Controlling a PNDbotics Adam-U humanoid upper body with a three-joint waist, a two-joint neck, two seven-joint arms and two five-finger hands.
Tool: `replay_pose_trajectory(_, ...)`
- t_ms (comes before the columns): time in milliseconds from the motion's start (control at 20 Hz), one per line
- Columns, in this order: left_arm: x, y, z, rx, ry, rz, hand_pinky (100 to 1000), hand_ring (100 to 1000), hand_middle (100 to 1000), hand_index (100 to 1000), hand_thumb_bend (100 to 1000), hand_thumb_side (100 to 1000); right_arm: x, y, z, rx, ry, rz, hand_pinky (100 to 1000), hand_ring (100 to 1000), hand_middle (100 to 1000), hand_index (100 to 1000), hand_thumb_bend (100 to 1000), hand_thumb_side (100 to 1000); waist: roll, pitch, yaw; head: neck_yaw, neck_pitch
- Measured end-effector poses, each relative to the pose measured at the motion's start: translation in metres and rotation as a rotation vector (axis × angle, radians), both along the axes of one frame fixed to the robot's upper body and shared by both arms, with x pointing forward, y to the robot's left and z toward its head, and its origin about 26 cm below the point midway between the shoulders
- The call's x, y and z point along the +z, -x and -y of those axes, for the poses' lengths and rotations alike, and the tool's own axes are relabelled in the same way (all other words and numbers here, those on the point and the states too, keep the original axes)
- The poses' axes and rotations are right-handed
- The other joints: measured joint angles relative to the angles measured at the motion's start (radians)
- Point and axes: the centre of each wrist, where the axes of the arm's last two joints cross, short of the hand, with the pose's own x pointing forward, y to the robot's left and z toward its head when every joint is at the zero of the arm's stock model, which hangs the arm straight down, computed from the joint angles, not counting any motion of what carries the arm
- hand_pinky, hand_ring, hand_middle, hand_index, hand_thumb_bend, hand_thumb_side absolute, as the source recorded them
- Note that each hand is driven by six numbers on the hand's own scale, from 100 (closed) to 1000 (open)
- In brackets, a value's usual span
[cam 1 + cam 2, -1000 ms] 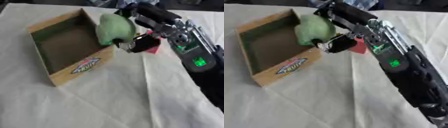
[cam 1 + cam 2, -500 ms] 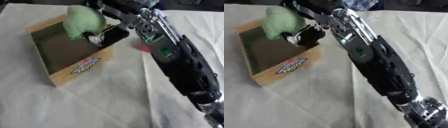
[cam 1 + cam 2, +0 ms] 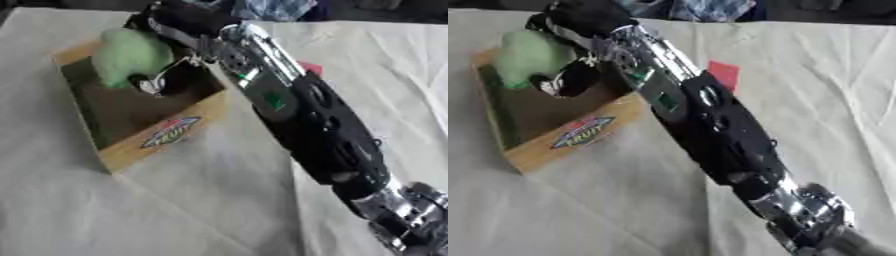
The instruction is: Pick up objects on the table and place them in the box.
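My right hand point(image 3: 166, 75) reaches over the open cardboard box point(image 3: 162, 142) at the upper left, its fingers curled round a pale green fuzzy object point(image 3: 129, 55). The green object hangs over the box's far end, above the dark floor. A small red thing point(image 3: 723, 74) lies on the cloth right of my forearm; my arm partly hides it in the left eye view. My left hand shows in neither view.
My long black and silver right arm point(image 3: 315, 125) crosses the table from the lower right to the box. A white wrinkled cloth point(image 3: 175, 210) covers the table. Dark and blue things point(image 3: 271, 7) lie along the far edge.
My right hand has carried the green object leftward from beside the box's right wall to over the box. The red thing stayed on the cloth.
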Motion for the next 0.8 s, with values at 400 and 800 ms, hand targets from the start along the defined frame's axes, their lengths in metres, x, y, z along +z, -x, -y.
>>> replay_pose_trajectory(400, 0.0, 0.0, 0.001, -0.004, 0.002, -0.002, 630, 795, 1000, 723, 322, 1000, -0.038, -0.014, -0.014, -0.027, 0.073, -0.036, 820, 763, 611, 849, 221, 504, 0.0, 0.0, 0.001, -0.006, 0.0)
replay_pose_trajectory(800, 0.0, 0.0, 0.001, -0.005, 0.002, -0.002, 630, 795, 1000, 723, 320, 1000, -0.049, -0.018, -0.017, -0.04, 0.101, -0.017, 880, 841, 767, 935, 312, 781, 0.003, 0.0, 0.0, -0.008, -0.001)
